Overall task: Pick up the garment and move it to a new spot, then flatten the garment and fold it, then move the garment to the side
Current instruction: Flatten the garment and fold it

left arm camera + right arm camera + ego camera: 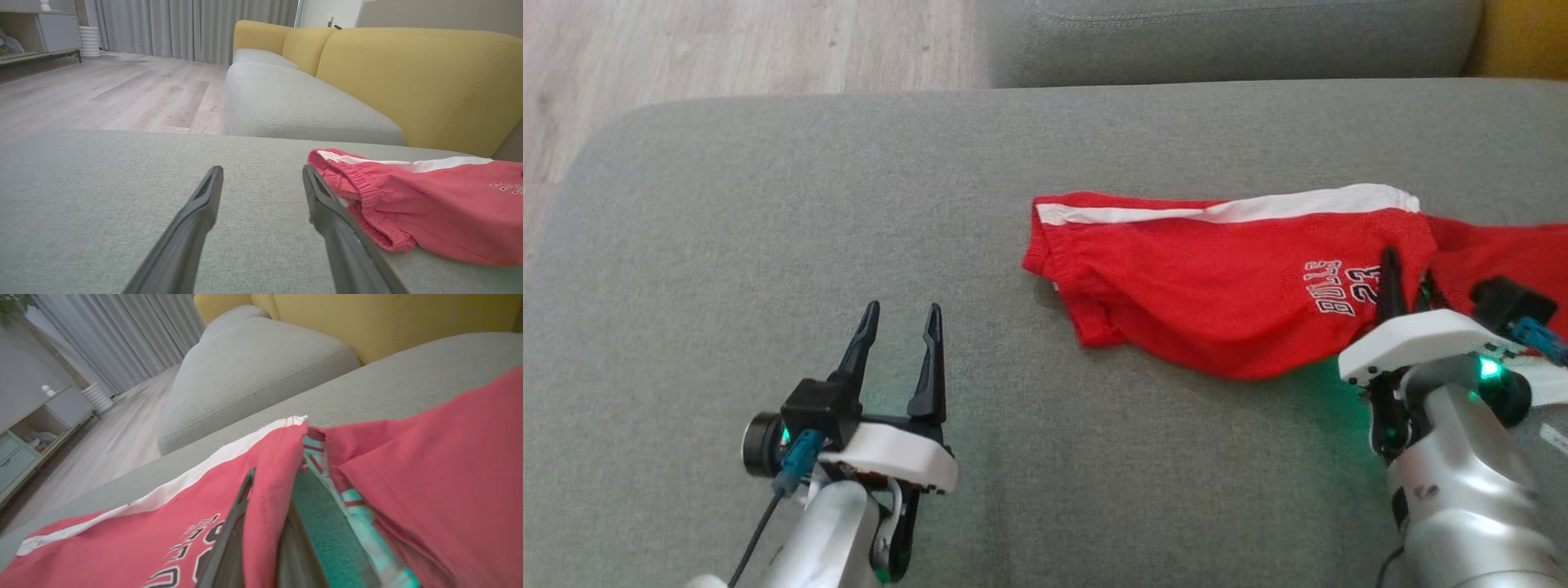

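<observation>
Now the red Bulls shorts (pixel 1225 278) lie on the right half of the grey seat cushion (pixel 768 245), their white stripe toward its far edge. The right gripper (pixel 1405 282) is clamped on a raised fold of fabric beside the printed number. The left gripper (pixel 903 310) hovers near the cushion's front edge, fingers spread and holding nothing, apart from the shorts.

The place was a domestic living room. Furnishings recorded: a sofa (pixel 286 102) with grey fabric seats and mustard-yellow back cushions (pixel 408 81), a pale wood-plank floor (pixel 102 98), full-length grey curtains (pixel 184 28), a low grey cabinet (pixel 53 30) with an open shelf, and a white ribbed pot (pixel 90 41) standing on the floor beside it. Household clothing was present: red shorts (pixel 1217 286) printed BULLS 23 lay on the sofa's grey seat.
</observation>
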Tool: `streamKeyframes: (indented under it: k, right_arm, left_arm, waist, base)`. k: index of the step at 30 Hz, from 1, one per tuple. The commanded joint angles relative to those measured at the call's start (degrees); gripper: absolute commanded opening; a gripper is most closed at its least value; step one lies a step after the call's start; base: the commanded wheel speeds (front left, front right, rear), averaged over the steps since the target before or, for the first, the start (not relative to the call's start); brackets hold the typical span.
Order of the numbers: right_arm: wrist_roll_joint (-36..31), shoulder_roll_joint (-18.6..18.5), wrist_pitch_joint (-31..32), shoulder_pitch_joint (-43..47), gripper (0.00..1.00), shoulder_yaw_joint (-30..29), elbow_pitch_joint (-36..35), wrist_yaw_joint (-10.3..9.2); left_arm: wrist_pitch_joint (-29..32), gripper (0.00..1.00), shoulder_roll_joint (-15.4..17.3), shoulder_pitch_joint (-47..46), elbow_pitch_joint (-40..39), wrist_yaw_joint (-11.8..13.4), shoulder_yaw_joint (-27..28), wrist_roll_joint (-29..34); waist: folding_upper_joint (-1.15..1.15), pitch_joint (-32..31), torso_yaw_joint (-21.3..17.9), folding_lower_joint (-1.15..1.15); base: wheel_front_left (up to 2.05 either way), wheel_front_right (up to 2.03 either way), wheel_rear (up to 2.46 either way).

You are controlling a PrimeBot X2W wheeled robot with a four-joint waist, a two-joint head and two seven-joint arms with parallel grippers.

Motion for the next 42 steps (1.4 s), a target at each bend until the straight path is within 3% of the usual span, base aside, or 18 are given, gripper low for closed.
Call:
streamKeyframes:
  k: [1,8,18,25,35,42]
  right_arm:
    - [-0.60,0.78,-1.15,-1.86,0.00,0.47,-0.93,-0.04]
    - [-0.31,1.12,-1.57,-3.03,0.00,-1.19,0.15,-0.04]
    - [2.96,1.16,-1.71,-5.47,0.00,3.42,-2.10,-0.04]
    - [9.39,1.16,-1.72,-6.90,0.00,13.66,-4.33,-0.04]
    - [15.20,1.17,-1.73,-7.26,0.00,23.95,-6.09,-0.04]
    - [17.02,1.17,-1.71,-6.94,0.00,33.68,-3.57,-0.04]
  left_arm:
    - [-0.53,1.00,0.65,-1.18,-1.30,-0.17,1.64,0.66]
    - [-0.53,1.00,0.60,-1.01,-0.60,-0.44,1.14,0.72]
    - [-0.53,1.00,0.54,-1.07,0.49,-0.55,0.65,0.13]
    - [-0.53,1.00,0.52,-1.19,1.40,-0.55,0.32,-0.14]
    - [-0.53,1.00,0.51,-1.70,2.18,-0.50,-0.36,-0.29]
    - [-0.53,1.00,0.50,-1.69,2.35,-0.38,-0.71,-0.45]
  waist:
    - [0.00,-0.27,-0.18,0.01]
    - [0.00,-0.36,1.58,0.01]
    - [0.00,-0.74,6.19,0.01]
    - [0.00,-0.76,9.45,0.01]
    - [0.00,-0.84,13.26,0.01]
    - [0.00,-0.70,14.70,0.01]
  base:
    - [0.00,0.00,0.00]
    - [0.00,0.00,0.00]
    - [0.00,0.00,0.00]
    - [0.00,0.00,0.00]
    - [0.00,0.00,0.00]
    - [0.00,0.00,0.00]
